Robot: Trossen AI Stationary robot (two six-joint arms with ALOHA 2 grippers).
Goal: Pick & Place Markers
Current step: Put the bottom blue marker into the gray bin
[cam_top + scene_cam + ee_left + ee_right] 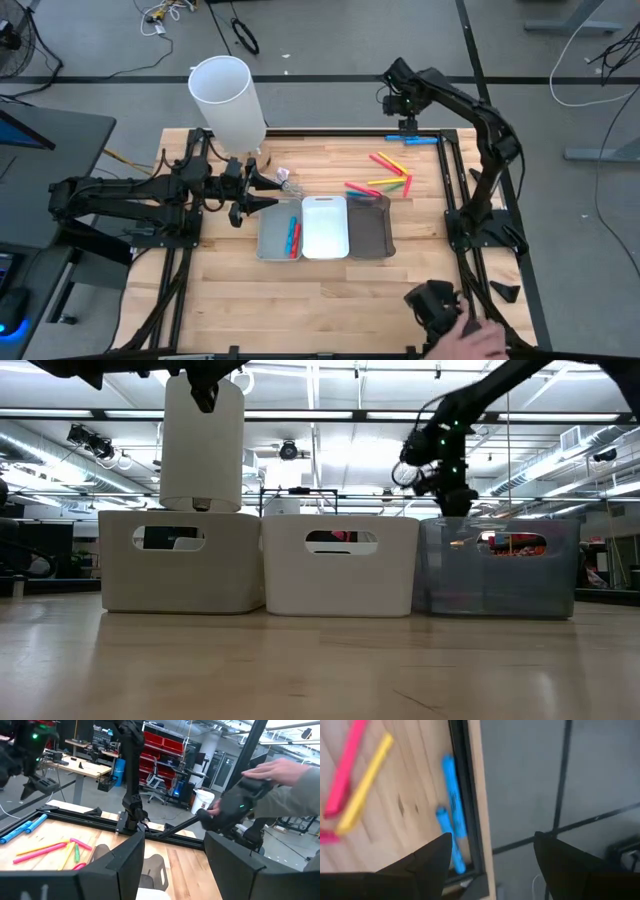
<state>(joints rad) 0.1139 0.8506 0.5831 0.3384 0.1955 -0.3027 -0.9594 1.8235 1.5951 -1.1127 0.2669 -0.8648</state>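
Observation:
Pink, yellow, orange and green markers lie loose on the wooden table, right of centre. Two blue markers lie along the far right frame rail; the right wrist view shows them just ahead of the fingers. A blue and a red marker lie in the left grey tray. My right gripper hangs open over the far edge, above the blue markers, touching nothing. My left gripper is open and level, above the table beside the grey tray.
A white tray and a dark grey tray stand right of the grey one. A tall white cylinder stands at the far left. A person's hand rests on a dark device past the near right corner. Black frame rails border the table.

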